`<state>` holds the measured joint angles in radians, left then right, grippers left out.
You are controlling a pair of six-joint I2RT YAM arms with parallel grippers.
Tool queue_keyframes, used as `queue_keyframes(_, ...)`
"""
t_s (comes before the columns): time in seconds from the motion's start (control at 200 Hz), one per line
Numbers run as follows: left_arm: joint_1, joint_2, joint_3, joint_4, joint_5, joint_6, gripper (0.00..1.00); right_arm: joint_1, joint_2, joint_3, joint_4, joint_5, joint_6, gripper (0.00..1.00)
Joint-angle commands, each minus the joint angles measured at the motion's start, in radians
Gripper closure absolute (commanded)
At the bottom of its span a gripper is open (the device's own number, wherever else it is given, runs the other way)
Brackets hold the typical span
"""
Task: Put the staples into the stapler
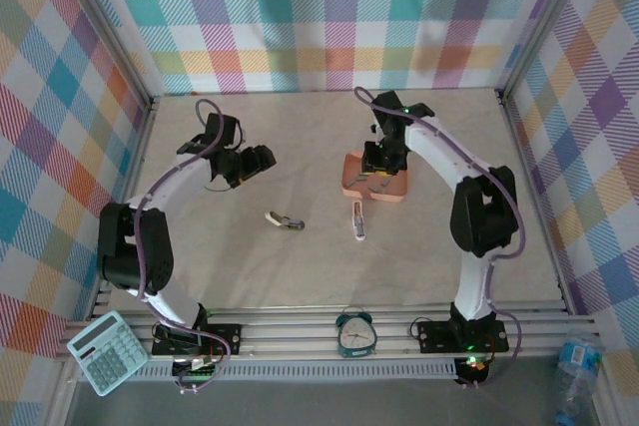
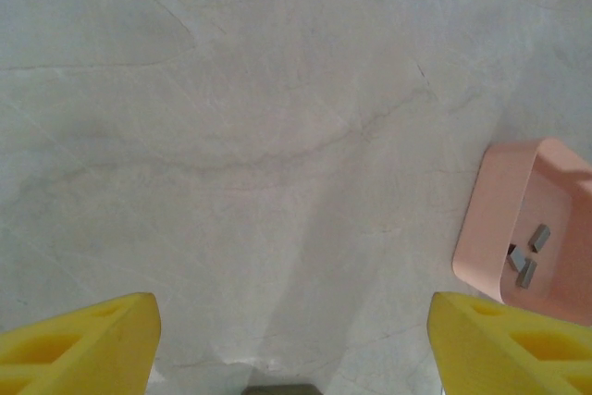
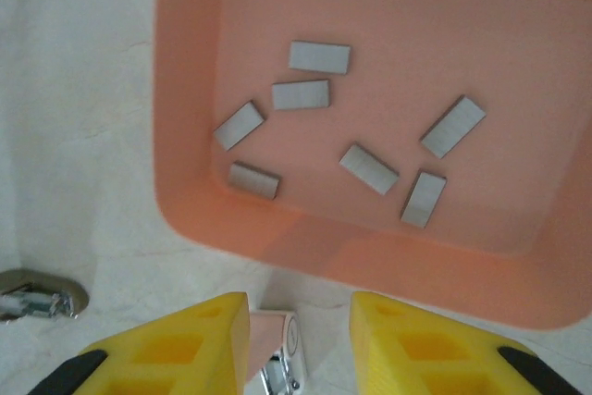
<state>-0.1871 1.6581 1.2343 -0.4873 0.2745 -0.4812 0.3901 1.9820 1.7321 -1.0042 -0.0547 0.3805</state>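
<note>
The overhead view takes in both arms on the pale desk (image 1: 300, 137). The left claw (image 1: 253, 163) hangs over bare surface, and the right claw (image 1: 374, 175) hangs above a pink tray (image 1: 349, 183). Two small staplers lie nearer the bases. A white stapler with a dark end (image 1: 286, 220) lies at a slant left of centre, and a pink-and-white stapler (image 1: 359, 221) lies just below the tray. A clock (image 1: 354, 332), a calculator (image 1: 107, 351) and a bottle (image 1: 577, 366) sit at the near edge.

The right wrist camera looks straight into the tray (image 3: 185, 136) and shows the staples (image 3: 301, 94) clearly: seven short grey strips scattered flat on its floor, none touching. The right claw (image 3: 301, 312) is released. Its yellow fingers (image 3: 176, 349) stand apart with nothing gripped, and the pink-and-white stapler (image 3: 280, 344) lies on the desk below the gap, cut off by the frame. A chrome end of the other stapler (image 3: 37, 295) shows at the left edge.

The left wrist camera shows the left claw (image 2: 291, 316) spread wide and released over the bare desk (image 2: 277, 136). The tray (image 2: 481, 228) is cut by the right edge, with three of the staples (image 2: 527, 272) visible past its wall.
</note>
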Motion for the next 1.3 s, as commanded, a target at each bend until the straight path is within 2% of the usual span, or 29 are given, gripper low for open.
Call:
queue_keyframes(0.0, 0.002, 0.041, 0.071, -0.082, -0.006, -0.021, 0.24, -0.036, 0.064, 0.068, -0.115, -0.019, 0.074, 0.66)
queue_keyframes(0.205, 0.002, 0.117, 0.147, -0.125, 0.014, -0.039, 0.24, -0.068, 0.185, 0.175, -0.153, 0.009, 0.145, 0.65)
queue_keyframes(0.455, 0.001, 0.202, 0.191, -0.131, 0.090, -0.020, 0.24, -0.091, 0.296, 0.252, -0.166, 0.011, 0.164, 0.65)
queue_keyframes(0.785, 0.001, 0.247, 0.251, -0.172, 0.109, 0.003, 0.24, -0.094, 0.349, 0.263, -0.133, 0.004, 0.176, 0.65)
queue_keyframes(1.295, 0.001, 0.269, 0.275, -0.179, 0.115, 0.001, 0.24, -0.105, 0.379, 0.277, -0.114, 0.059, 0.164, 0.64)
